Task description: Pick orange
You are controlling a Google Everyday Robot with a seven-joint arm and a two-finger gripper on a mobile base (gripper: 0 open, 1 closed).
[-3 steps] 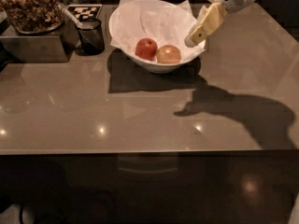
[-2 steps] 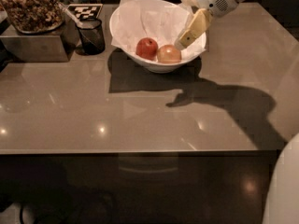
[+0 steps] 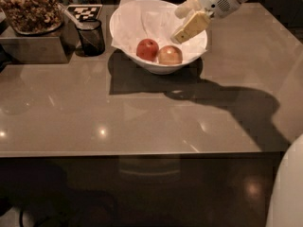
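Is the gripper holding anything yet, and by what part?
Nothing held. The gripper hangs over the bowl, apart from the orange lying inside beside the red fruit.

A glossy grey-brown worktop (image 3: 71, 112) shows small light glints (image 3: 102, 132) near its front edge and a broad dark shadow (image 3: 236, 112) toward its right edge, cast below the gripper (image 3: 181, 22) hovering by the far edge.

A snack bin (image 3: 29, 9) and fruit bowl (image 3: 158, 68), gripper (image 3: 180, 25) above it, suggest a break-room kitchen counter (image 3: 142, 122).
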